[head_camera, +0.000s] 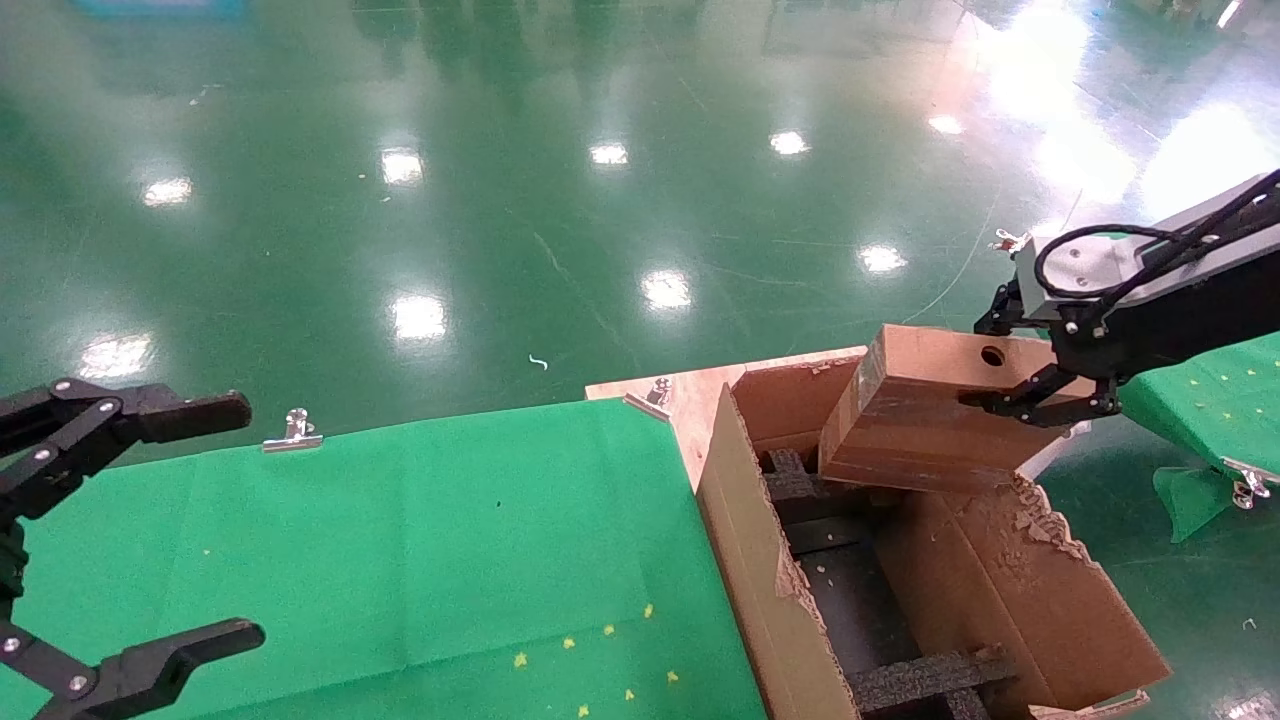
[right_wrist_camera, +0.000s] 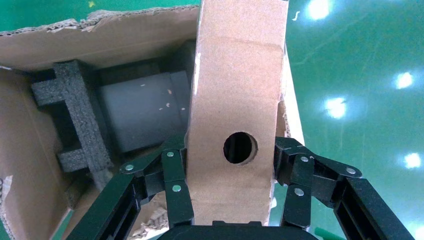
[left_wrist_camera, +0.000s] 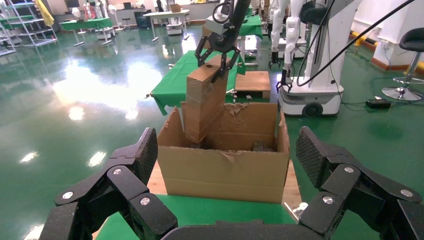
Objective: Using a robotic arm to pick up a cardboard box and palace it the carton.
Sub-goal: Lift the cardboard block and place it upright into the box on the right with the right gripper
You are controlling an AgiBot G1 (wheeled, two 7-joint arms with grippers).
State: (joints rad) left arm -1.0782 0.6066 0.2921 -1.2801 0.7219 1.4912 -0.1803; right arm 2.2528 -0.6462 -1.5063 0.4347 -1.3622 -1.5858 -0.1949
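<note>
My right gripper (head_camera: pixel 1040 385) is shut on the small brown cardboard box (head_camera: pixel 920 410), which has a round hole in its narrow face. I hold it tilted, its lower end dipping into the far part of the large torn-flap carton (head_camera: pixel 740 560). In the right wrist view the box (right_wrist_camera: pixel 237 100) sits between my fingers (right_wrist_camera: pixel 175 185) above the carton's black foam inserts (right_wrist_camera: pixel 75 115) and a grey item. The left wrist view shows the box (left_wrist_camera: pixel 202 100) entering the carton (left_wrist_camera: pixel 225 170) under the right gripper (left_wrist_camera: pixel 217 47). My left gripper (head_camera: pixel 190 520) is open and empty at the near left.
A green cloth (head_camera: pixel 400 560) covers the table left of the carton, held by metal clips (head_camera: pixel 292 432). A wooden board (head_camera: pixel 690 390) lies under the carton. Another green table (head_camera: pixel 1220 400) stands at the right. Shiny green floor lies beyond.
</note>
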